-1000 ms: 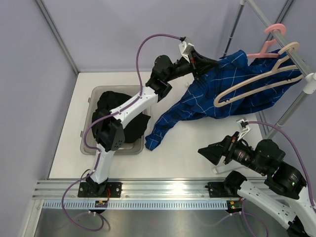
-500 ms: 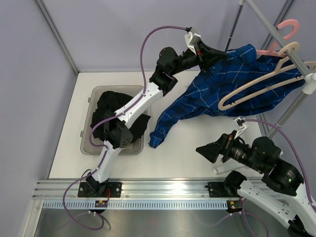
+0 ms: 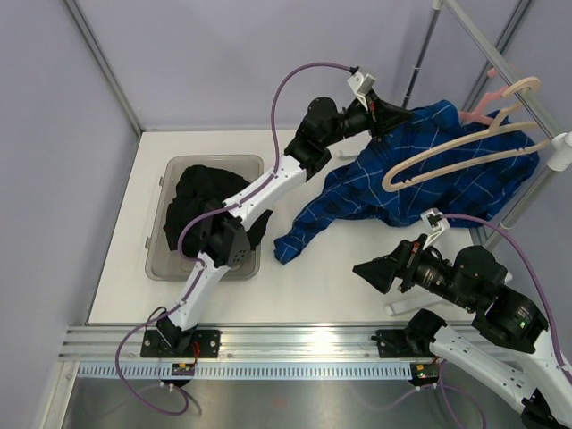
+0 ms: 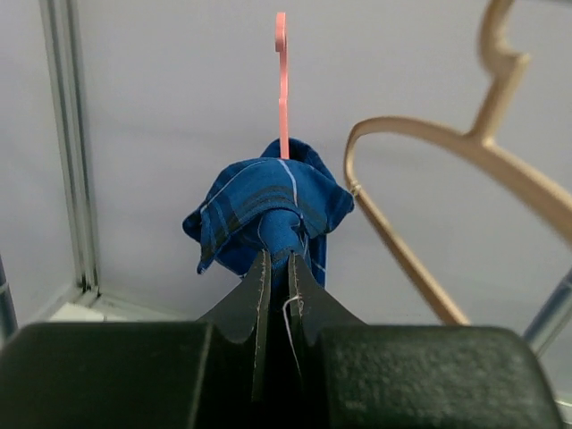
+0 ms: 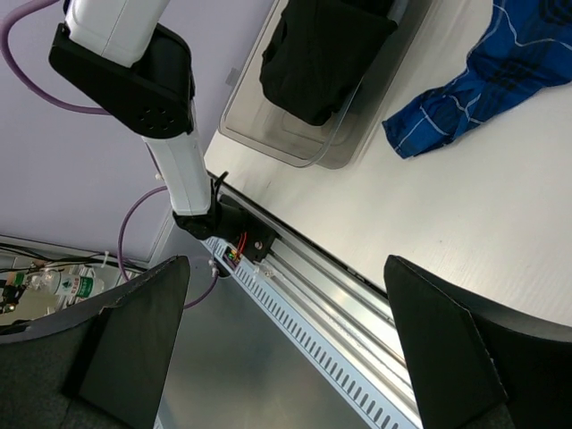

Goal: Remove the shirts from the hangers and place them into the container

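Left gripper (image 4: 278, 261) clenches a bunch of the blue checked shirt (image 3: 447, 197) at far right, beside the beige hanger (image 4: 523, 180); right gripper (image 3: 374, 273) gapes empty nearer.

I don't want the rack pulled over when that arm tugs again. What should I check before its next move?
1. Left hand gripping the blue shirt: ok, shut on a bunched fold.
2. Shirt free of the beige hanger: ok, the left wrist view shows the hanger clear of the cloth.
3. Shirt free of the pink hanger: cannot tell, its hook rises right behind the bunch.
4. Room in the container: ok, the black shirt leaves bare floor on its left side.
5. Right hand out of the way: ok, open, empty, apart from the shirt.
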